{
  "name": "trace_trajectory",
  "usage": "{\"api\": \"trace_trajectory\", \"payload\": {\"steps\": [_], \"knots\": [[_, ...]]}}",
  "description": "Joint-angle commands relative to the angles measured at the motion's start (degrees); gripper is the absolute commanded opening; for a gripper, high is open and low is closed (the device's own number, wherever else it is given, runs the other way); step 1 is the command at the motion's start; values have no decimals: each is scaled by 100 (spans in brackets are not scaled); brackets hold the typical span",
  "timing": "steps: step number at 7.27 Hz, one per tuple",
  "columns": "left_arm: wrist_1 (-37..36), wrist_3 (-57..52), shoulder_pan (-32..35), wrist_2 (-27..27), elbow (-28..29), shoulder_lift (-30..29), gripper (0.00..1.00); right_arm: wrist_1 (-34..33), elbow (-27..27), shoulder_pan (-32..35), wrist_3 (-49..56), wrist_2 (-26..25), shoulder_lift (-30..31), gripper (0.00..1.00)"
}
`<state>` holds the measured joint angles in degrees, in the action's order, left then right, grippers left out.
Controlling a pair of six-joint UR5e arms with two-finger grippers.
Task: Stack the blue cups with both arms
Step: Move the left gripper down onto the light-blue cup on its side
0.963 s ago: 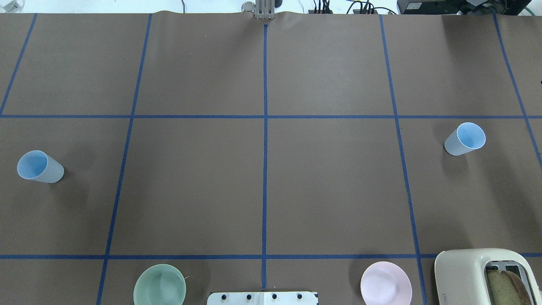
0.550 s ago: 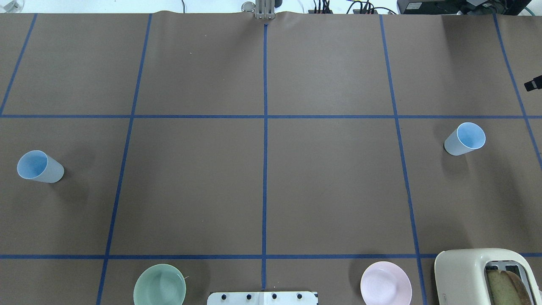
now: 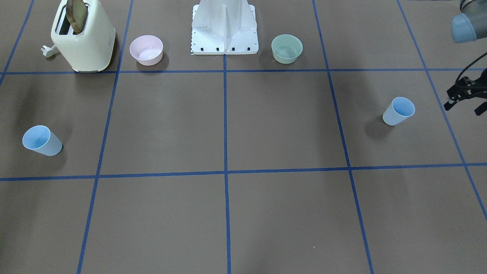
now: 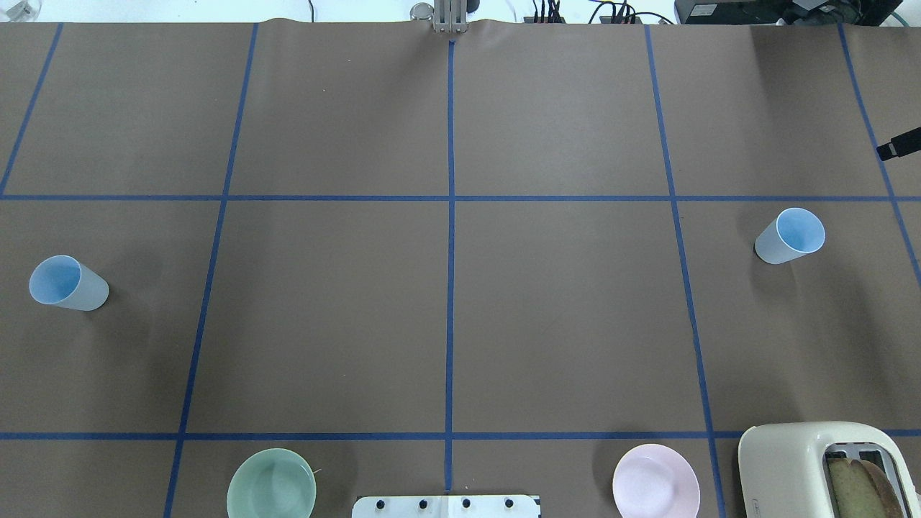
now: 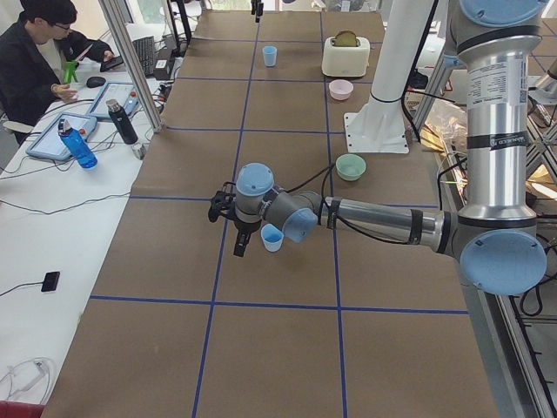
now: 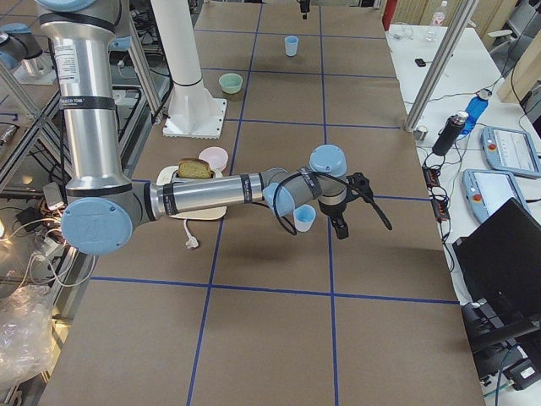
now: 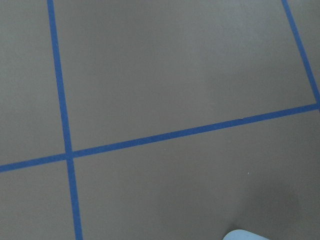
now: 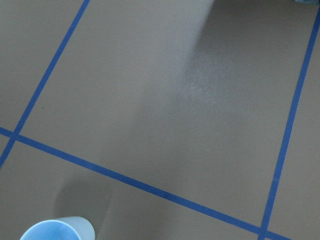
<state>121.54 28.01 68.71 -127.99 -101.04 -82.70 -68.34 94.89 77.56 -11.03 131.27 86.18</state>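
Two pale-blue cups stand upright and far apart on the brown table. The left cup (image 4: 68, 283) also shows in the front view (image 3: 398, 111). The right cup (image 4: 790, 236) also shows there (image 3: 42, 140). My left gripper (image 3: 465, 105) hovers just outboard of the left cup, fingers spread, empty; the left side view (image 5: 224, 233) shows it beside that cup (image 5: 271, 237). Of my right gripper only one fingertip (image 4: 896, 147) shows overhead, beyond the right cup. The right side view shows the right gripper (image 6: 334, 221) spread open beside that cup (image 6: 304, 217). Each wrist view catches a cup rim (image 7: 242, 235) (image 8: 57, 230).
Near the robot's base stand a cream toaster (image 4: 813, 467) with bread, a pink bowl (image 4: 655, 491), a pale-green bowl (image 4: 271, 494) and the white pedestal (image 3: 224, 26). An operator (image 5: 43, 61) sits at a side table with bottles and tablets.
The right gripper's fingertip has come further into the overhead view from the right edge. Both cups have stayed in place.
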Motion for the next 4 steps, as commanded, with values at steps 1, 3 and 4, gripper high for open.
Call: {"api": "trace_trajectory", "payload": {"steps": [1,3,4], "knots": [[756,319,-586,327,6,447,98,5,3,-4,-5,-14,13,100],[766,301,-902,440,15,440,85,5,-5,-4,-5,-14,13,100],[766,301,-1043,493,15,448,76,5,-5,-4,-5,-14,13,100]]}}
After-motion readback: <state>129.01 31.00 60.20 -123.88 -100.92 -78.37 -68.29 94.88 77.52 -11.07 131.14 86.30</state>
